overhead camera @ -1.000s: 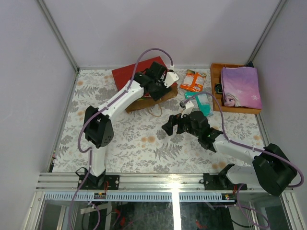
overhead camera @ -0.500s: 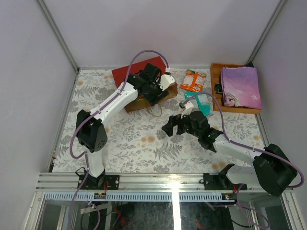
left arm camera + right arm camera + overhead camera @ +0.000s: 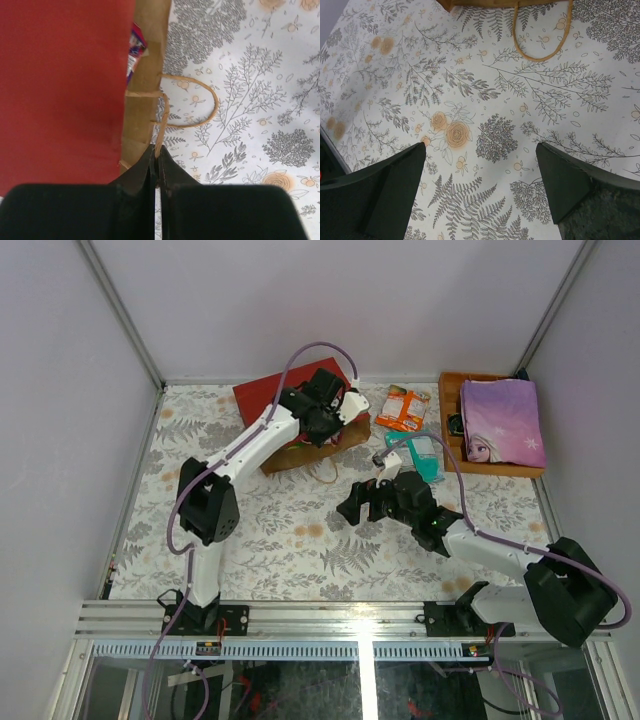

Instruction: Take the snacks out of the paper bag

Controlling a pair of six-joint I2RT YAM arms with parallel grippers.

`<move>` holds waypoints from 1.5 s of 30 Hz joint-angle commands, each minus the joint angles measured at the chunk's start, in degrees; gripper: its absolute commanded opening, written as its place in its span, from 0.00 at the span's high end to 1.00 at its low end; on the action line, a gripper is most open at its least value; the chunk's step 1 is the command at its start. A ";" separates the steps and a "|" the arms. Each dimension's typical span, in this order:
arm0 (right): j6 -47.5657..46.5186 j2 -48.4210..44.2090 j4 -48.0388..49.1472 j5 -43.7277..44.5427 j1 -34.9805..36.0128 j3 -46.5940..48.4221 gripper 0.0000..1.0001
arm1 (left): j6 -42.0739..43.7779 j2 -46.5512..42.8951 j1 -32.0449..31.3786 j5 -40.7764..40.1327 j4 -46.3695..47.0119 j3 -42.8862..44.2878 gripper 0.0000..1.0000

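Right, reaching far back with the left arm, wrist tipped down over the mouth of the red bag (image 3: 260, 395) lying at the rear of the table (image 3: 280, 540). Pinching a tan cord handle (image 3: 212, 100) with the left gripper (image 3: 157, 156), jaws squeezed together just at the brown mouth. Holding the right arm low mid-table, right gripper (image 3: 481, 146) spread wide over floral cloth, gripping nothing. Hard to see inside: only a sliver of purple packet (image 3: 134, 47) peeking out, the rest hidden behind red paper. Lying outside, orange packet (image 3: 402, 408) and teal packet (image 3: 427, 455), between bag and tray (image 3: 452, 380); in the tray, a purple princess item (image 3: 500, 420).
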 commanded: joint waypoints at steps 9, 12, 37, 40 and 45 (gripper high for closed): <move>1.66 2.65 3.20 0.58 0.40 3.27 0.00 | 3.80 2.09 5.20 16.20 -18.76 16.21 1.00; 4.97 4.74 5.97 1.42 0.39 3.76 0.00 | 5.68 3.00 7.08 21.05 -20.80 17.81 1.00; 31.14 42.18 23.21 21.87 -6.93 27.00 0.30 | -12.33 -15.50 7.83 5.56 20.91 -10.43 1.00; 31.23 46.00 23.06 22.56 -7.06 31.17 0.34 | -13.75 -17.00 7.92 4.60 24.31 -13.50 1.00; 30.94 50.69 19.33 24.11 -7.07 37.11 0.38 | -14.12 -18.39 7.94 3.00 26.19 -15.78 1.00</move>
